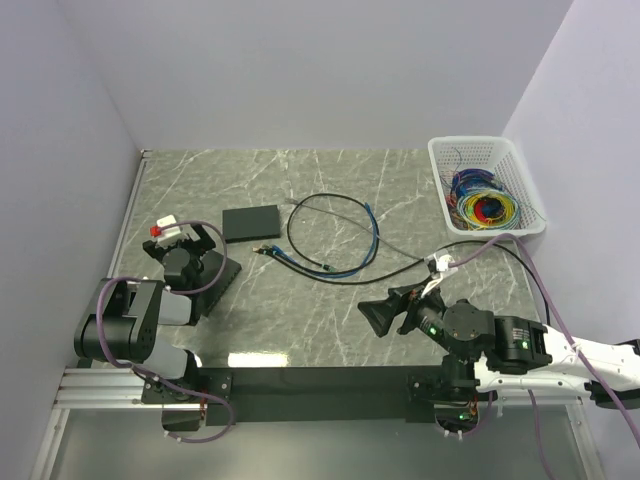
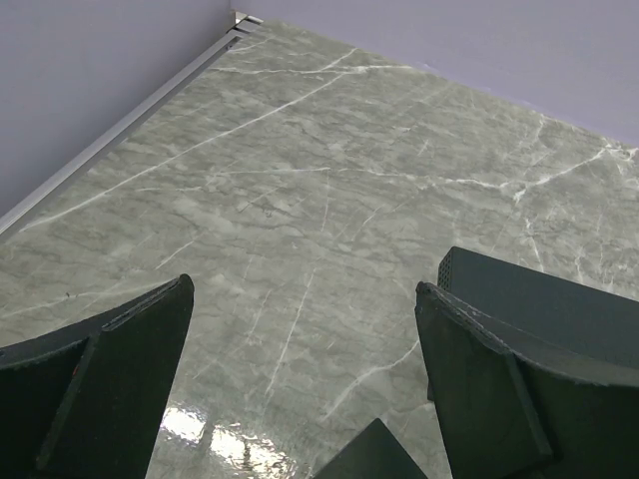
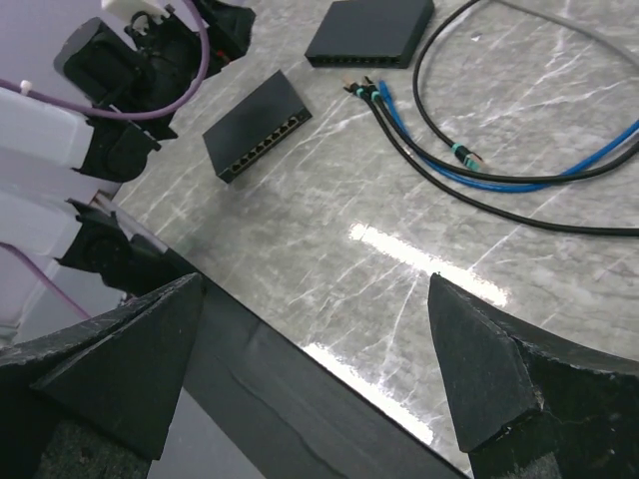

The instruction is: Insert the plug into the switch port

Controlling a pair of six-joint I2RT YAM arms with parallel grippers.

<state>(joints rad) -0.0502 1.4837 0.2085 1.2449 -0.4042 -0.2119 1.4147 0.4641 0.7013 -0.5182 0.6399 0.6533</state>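
Observation:
Two black switches lie on the marble table: one at mid-left, and a nearer one beside my left arm, its row of ports showing in the right wrist view. A black cable and a blue cable lie coiled in the middle, with plugs pointing at the far switch and another plug loose nearby. My left gripper is open and empty over bare table, the far switch to its right. My right gripper is open and empty near the front edge.
A white basket with several coloured cable coils stands at the back right. Walls close the left, back and right sides. A black strip runs along the table's near edge. My left arm shows in the right wrist view.

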